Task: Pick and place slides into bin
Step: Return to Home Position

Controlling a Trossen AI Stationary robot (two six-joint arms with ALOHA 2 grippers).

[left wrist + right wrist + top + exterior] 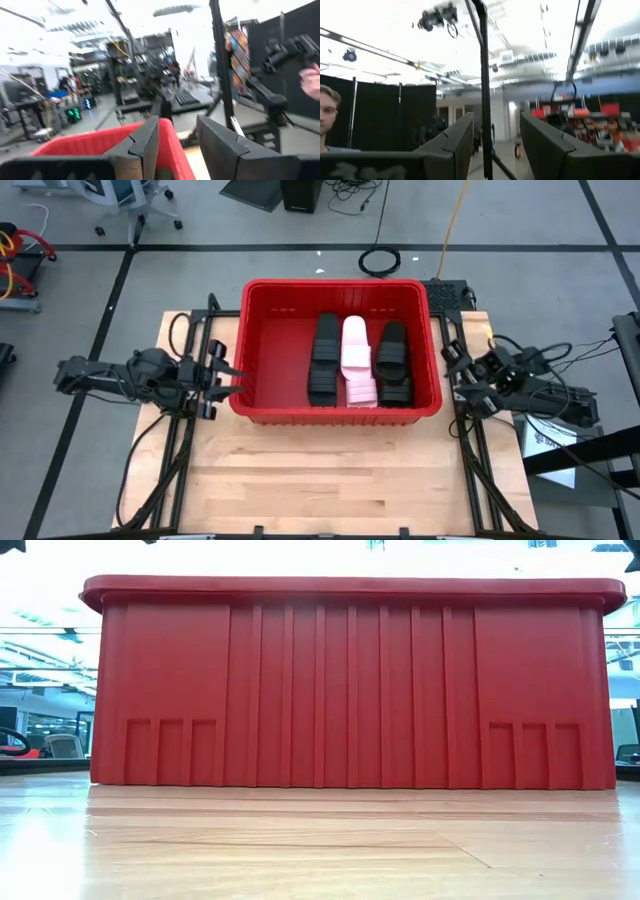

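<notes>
The red bin [270, 330] stands at the table's far middle; it fills the low view [350, 680]. Inside it lie black slides in two stacks [325, 360] [393, 360] with white/pale pink slides [356, 360] between them. My left gripper [228, 373] is open and empty just left of the bin's left wall; its wrist view shows the bin's rim [75, 142] past the fingers [177, 145]. My right gripper [452, 373] is open and empty just right of the bin's right wall, its fingers [495, 145] pointing up into the room.
Bare wooden table [330, 480] lies in front of the bin. Black frame rails [180, 440] [480, 460] run along both table sides. A person's hand [311, 82] shows at the edge of the left wrist view and a person [330, 120] in the right wrist view.
</notes>
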